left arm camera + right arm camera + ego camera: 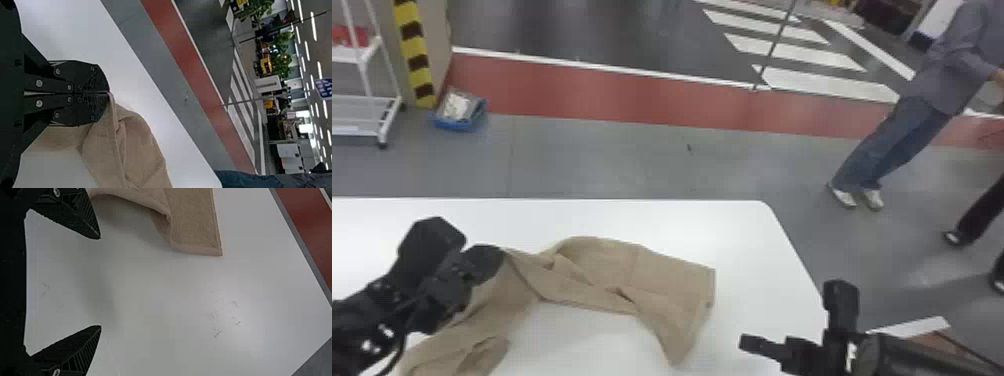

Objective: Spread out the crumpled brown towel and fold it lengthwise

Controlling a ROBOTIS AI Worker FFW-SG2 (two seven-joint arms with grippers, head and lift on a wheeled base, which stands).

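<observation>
Nearest, the right gripper (100,282) stood open near the hemmed right end of the brown towel (672,280), the likely next hold, while farther off the left gripper (109,93) pinched an edge, the soft, light cloth sagging in limp folds across the white table (742,225).

Bright indoor light, rows of ceiling lamps (313,26), soft glare on tabletop (250,293), faint shadow beside towel (192,219)
</observation>
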